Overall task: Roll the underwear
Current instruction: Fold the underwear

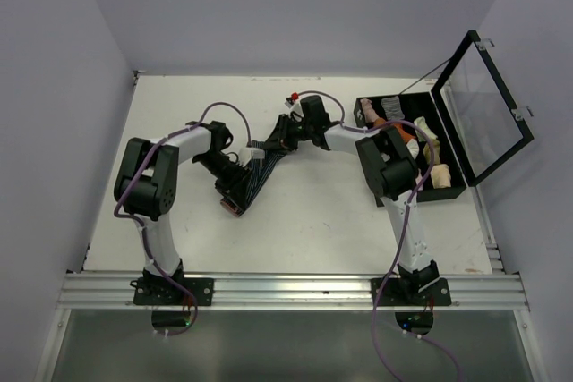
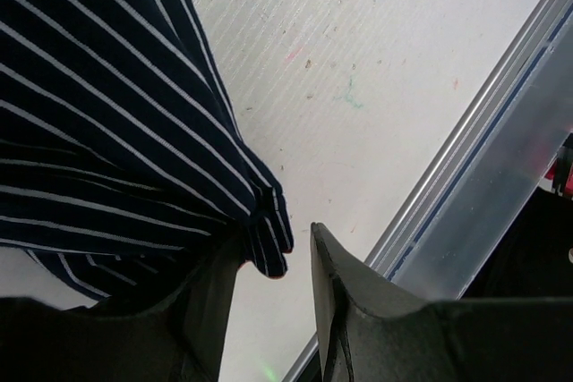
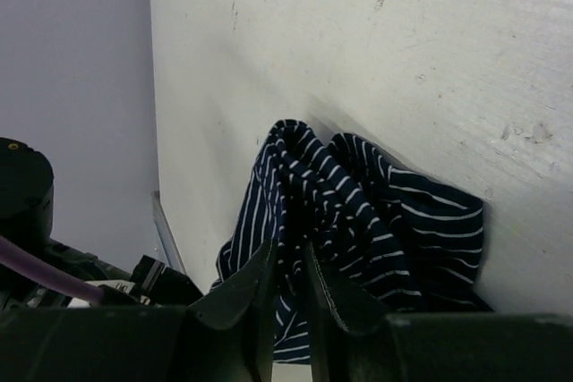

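Left gripper (image 1: 231, 201) and right gripper (image 1: 285, 136) set at opposite ends of the underwear (image 1: 255, 167) in the top view, with the dark striped cloth strung as a loose band between them over the middle of the table (image 1: 313, 230). Not rolled yet. Open case (image 1: 452, 187) of rolled pieces well apart at the right

From the left wrist: left gripper (image 2: 275, 239) parted to a middling gap with bare table (image 2: 376, 60) showing through it, and a hem corner of the underwear (image 2: 107, 131) lying against one finger (image 2: 210, 310), seemingly not pinched

From the right wrist: right gripper (image 3: 288, 252) narrowed onto a bunched fold of the underwear (image 3: 376, 212), the rest lying in gathers on the table (image 3: 403, 42)

Judged as the straightening step, ahead of any rolling. Next move likely calls for a firm pinch on the left corner, then laying the cloth flat and smooth before turning one edge over itself
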{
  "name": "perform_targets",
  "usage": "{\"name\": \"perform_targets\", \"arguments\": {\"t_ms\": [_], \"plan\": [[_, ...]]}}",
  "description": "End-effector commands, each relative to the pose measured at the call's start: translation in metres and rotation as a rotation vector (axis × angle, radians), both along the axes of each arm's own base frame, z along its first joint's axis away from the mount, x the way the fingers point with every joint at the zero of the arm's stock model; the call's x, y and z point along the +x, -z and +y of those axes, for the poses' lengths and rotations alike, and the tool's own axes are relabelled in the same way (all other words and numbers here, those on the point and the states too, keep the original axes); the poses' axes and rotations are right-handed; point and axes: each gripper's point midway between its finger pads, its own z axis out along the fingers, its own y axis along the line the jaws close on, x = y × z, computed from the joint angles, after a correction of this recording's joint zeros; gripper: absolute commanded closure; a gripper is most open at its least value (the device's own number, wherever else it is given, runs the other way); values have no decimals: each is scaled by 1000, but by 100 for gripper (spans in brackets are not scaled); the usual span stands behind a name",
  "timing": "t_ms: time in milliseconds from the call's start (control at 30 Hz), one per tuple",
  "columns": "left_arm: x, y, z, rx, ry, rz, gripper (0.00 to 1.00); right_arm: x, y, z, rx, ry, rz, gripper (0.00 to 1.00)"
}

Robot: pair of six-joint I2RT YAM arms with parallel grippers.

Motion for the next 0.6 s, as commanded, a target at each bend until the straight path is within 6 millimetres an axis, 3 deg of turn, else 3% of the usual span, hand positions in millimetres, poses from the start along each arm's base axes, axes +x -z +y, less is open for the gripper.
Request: {"name": "perform_targets", "arguments": {"t_ms": [0,200,267,400,567], "plan": [[-3,46,30,159,71,-18,55,13,-79,14,119,-19,-146,78],[-3,46,29,153,64,-16,55,13,-79,9,70,-1,-139,100],[-5,46,29,154,64,-11,55,10,-72,4,26,4,-122,100],[-7,48,29,154,62,-6,55,1,-83,-6,-21,9,-127,100],[-10,48,29,149,57,2,54,-3,-79,-12,-67,-4,-140,100]]}}
